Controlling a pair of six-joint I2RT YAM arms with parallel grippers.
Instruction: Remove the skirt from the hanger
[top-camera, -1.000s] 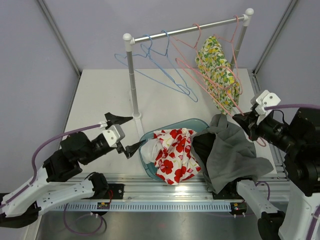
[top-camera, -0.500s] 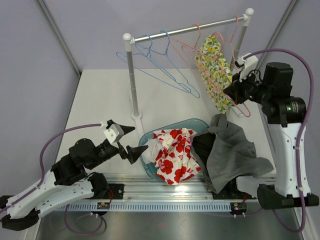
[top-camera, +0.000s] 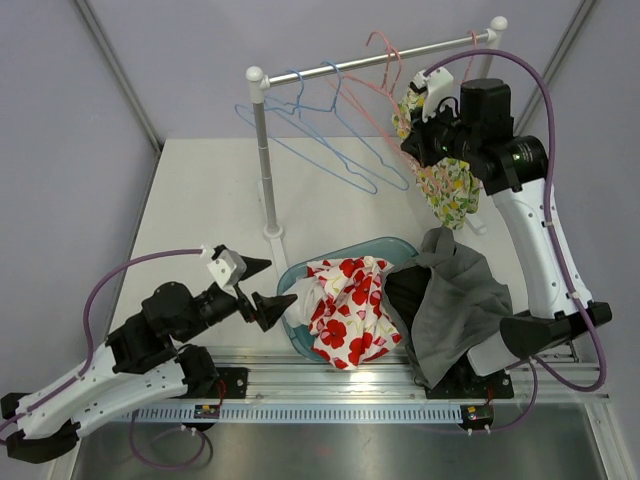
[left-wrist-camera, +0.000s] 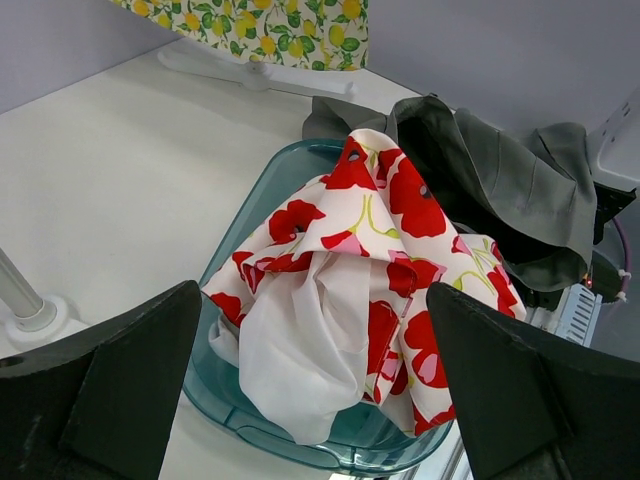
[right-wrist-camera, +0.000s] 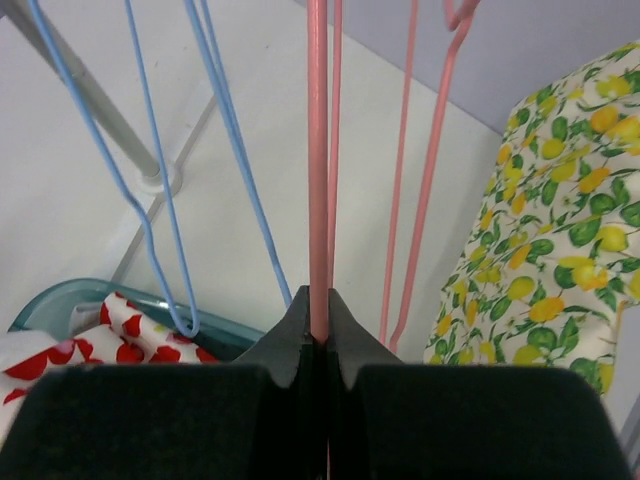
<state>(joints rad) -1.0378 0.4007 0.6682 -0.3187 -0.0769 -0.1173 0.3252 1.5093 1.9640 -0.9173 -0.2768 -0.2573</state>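
Observation:
The lemon-print skirt (top-camera: 448, 186) hangs from a pink hanger (top-camera: 384, 62) on the white rail (top-camera: 340, 68); it also shows in the right wrist view (right-wrist-camera: 560, 250) and at the top of the left wrist view (left-wrist-camera: 270, 30). My right gripper (top-camera: 413, 142) is up at the rail, just left of the skirt, shut on a pink hanger wire (right-wrist-camera: 318, 150) that runs up from between its jaws (right-wrist-camera: 318, 300). My left gripper (top-camera: 278, 281) is open and empty, low beside the basin's left rim, and also shows in its wrist view (left-wrist-camera: 315, 400).
A teal basin (top-camera: 291, 332) holds a red-flowered cloth (top-camera: 346, 306); a grey garment (top-camera: 455, 300) drapes over its right side. Blue hangers (top-camera: 330, 125) hang left on the rail. The rack's post (top-camera: 266, 170) stands behind the basin.
My right arm has swung up and left from the table's right side to the rail, still shut on the pink hanger wire. The pink hangers have shifted left. My left gripper has moved slightly lower.

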